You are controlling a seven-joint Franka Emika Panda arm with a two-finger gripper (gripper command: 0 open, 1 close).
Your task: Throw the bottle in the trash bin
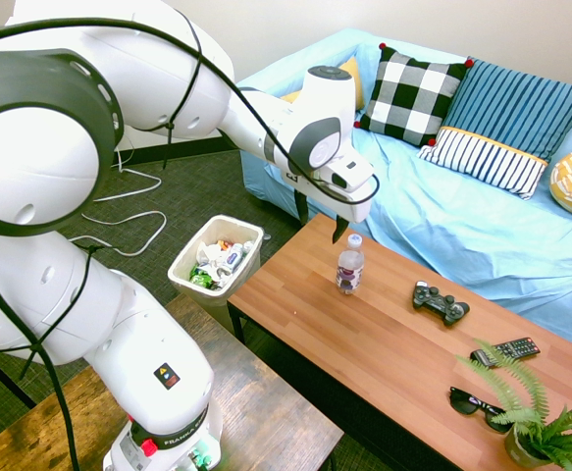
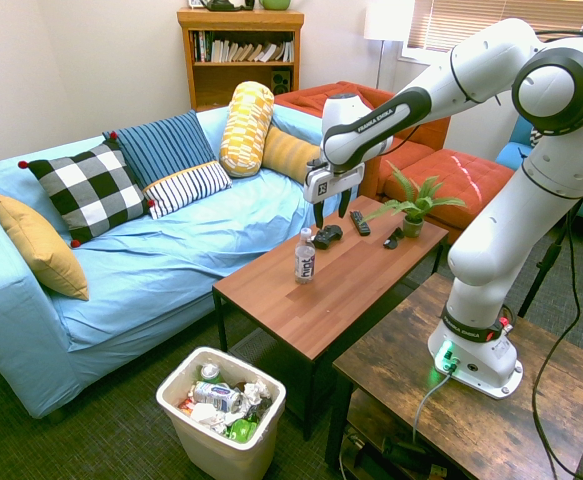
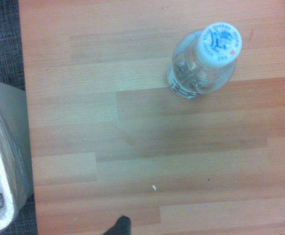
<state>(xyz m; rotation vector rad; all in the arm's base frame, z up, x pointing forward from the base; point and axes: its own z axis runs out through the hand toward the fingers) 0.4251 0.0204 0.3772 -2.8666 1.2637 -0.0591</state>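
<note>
Hand point(image 2: 330, 210) hangs above the worktop point(image 2: 361, 285), fingers spread w/ a clear gap, holding nothing. In the second ext. view it sits up at about 1 o'clock from the bottle point(image 2: 305, 256), not yet over the cap and well above it.

Bottle stands upright about midway between the long edges of the worktop, toward the bin end, cap on, nothing touching it. In the wrist view the bottle point(image 3: 203, 61) shows from above, white cap toward the upper right, bare wood all round.

Trash bin point(image 2: 221, 410) is on the floor off the short end of the worktop, at approx. 7 o'clock from the bottle in the second ext. view, already partly full of cans and crumpled wrappers. A game controller point(image 1: 440, 301), remote point(image 1: 504, 350), sunglasses point(image 1: 477, 404) and a potted fern point(image 1: 546, 417) lie further along the worktop, well apart from the bottle.

Risks, as I judge them:
- Hand is offset; descending w/o centring first could clip the cap w/ one finger and tip the bottle, which is tall, light and prob. near empty.
- A tipped bottle could roll off the nearby edge.
- Thin plastic may squash or slip if pinched too high.
- Bin opening is small and off the worktop; early release drops it on the floor or rim.
</note>
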